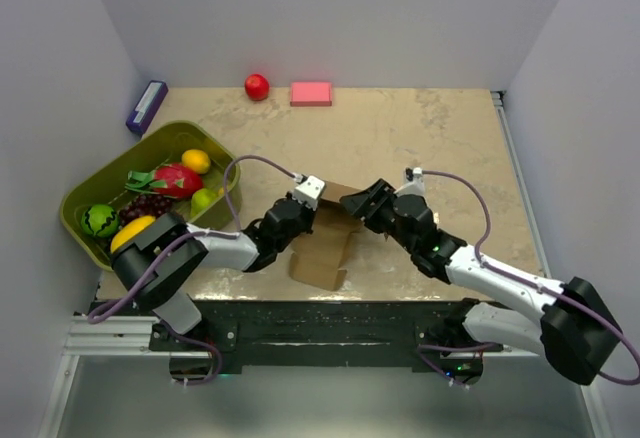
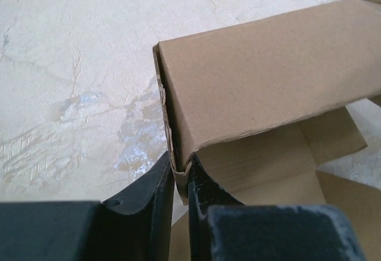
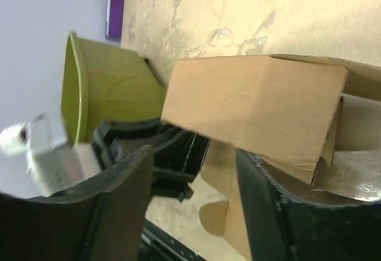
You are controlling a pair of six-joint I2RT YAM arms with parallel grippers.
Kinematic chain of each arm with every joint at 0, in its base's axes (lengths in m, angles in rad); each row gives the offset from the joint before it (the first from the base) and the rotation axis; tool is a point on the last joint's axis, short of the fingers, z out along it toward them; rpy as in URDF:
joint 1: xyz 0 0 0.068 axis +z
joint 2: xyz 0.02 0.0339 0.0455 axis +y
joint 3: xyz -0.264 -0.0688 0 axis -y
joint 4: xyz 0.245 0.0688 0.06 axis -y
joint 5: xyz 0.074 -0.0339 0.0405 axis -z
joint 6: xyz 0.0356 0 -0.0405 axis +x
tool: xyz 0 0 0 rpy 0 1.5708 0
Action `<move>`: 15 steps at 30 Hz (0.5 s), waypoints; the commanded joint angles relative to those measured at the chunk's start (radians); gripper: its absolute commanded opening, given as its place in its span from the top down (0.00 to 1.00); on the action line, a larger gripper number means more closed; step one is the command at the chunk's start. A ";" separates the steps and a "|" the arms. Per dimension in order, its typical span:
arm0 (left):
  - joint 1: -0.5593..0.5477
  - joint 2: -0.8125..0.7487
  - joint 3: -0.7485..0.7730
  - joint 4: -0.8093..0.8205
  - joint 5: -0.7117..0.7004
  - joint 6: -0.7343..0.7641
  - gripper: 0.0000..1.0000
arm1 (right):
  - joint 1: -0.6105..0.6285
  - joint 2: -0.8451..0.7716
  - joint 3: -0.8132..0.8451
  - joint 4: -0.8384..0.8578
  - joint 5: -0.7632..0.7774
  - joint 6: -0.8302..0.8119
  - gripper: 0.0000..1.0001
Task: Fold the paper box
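— What is the left pincer (image 2: pixel 180 171) doing?
— It comes up from the bottom edge. Its two dark fingers (image 2: pixel 156 198) are almost together, and the lower corner of the paper box (image 2: pixel 268 82) is pinched between their tips.
— How does the cardboard stand?
— One plain brown panel is raised and tilted, running from the tips up toward the right edge. Its left side is a fold, slightly ragged. Flaps of the same sheet show in shadow below it, lower down.
— And around it?
— Pale marbled tabletop (image 2: pixel 77 64) lies to the left and above, with bluish-grey patches just beside the fold.
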 commanded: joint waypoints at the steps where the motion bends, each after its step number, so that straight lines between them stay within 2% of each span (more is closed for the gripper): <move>1: 0.054 -0.060 0.072 -0.138 0.080 -0.077 0.93 | -0.005 -0.102 0.108 -0.233 -0.006 -0.224 0.32; 3: 0.089 -0.090 0.090 -0.200 0.129 -0.103 0.94 | -0.007 -0.129 0.161 -0.314 0.028 -0.293 0.30; 7: 0.149 -0.149 0.160 -0.427 0.209 -0.127 0.98 | -0.010 -0.163 0.289 -0.610 0.150 -0.463 0.28; 11: 0.192 -0.181 0.196 -0.515 0.224 -0.159 0.97 | -0.008 -0.165 0.359 -0.712 0.221 -0.543 0.28; 15: 0.210 -0.172 0.243 -0.588 0.275 -0.184 0.97 | -0.005 -0.175 0.323 -0.689 0.155 -0.559 0.27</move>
